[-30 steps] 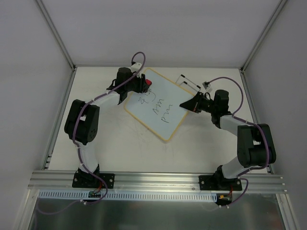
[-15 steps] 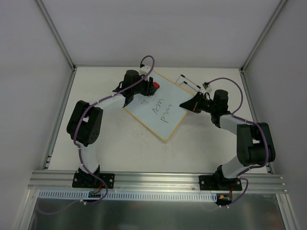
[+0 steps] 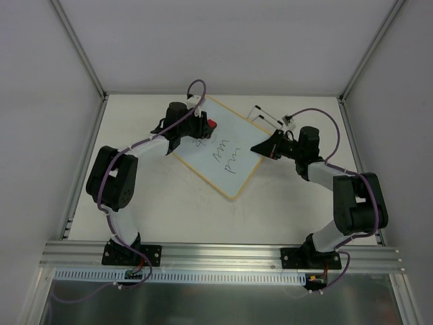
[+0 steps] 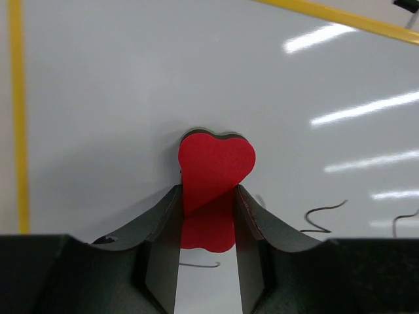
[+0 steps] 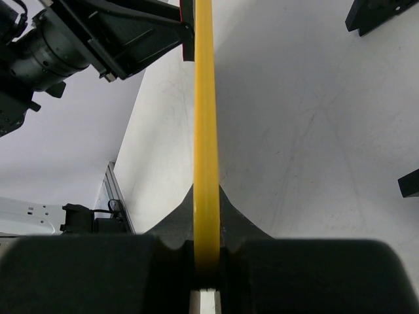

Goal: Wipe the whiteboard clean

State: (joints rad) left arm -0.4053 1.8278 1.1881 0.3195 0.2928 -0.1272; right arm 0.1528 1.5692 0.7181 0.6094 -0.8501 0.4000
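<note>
The whiteboard (image 3: 226, 145) lies turned like a diamond on the table, with black scribbles (image 3: 227, 160) across its middle. My left gripper (image 3: 203, 126) is shut on the red eraser (image 3: 212, 124) and presses it on the board's upper left part. In the left wrist view the red eraser (image 4: 213, 176) sits between the fingers (image 4: 160, 222) on the white surface, with scribbles (image 4: 324, 216) at right. My right gripper (image 3: 260, 148) is shut on the board's right edge. The right wrist view shows the yellow frame (image 5: 205, 131) edge-on between the jaws.
Two black clips (image 3: 265, 116) with thin arms lie on the table beyond the board's upper right edge. Grey walls and aluminium posts close in the table on three sides. A metal rail (image 3: 223, 252) runs along the near edge.
My left gripper with the eraser swept right over the board's top and came back left. The topmost scribble looks fainter. The right gripper kept its hold.
</note>
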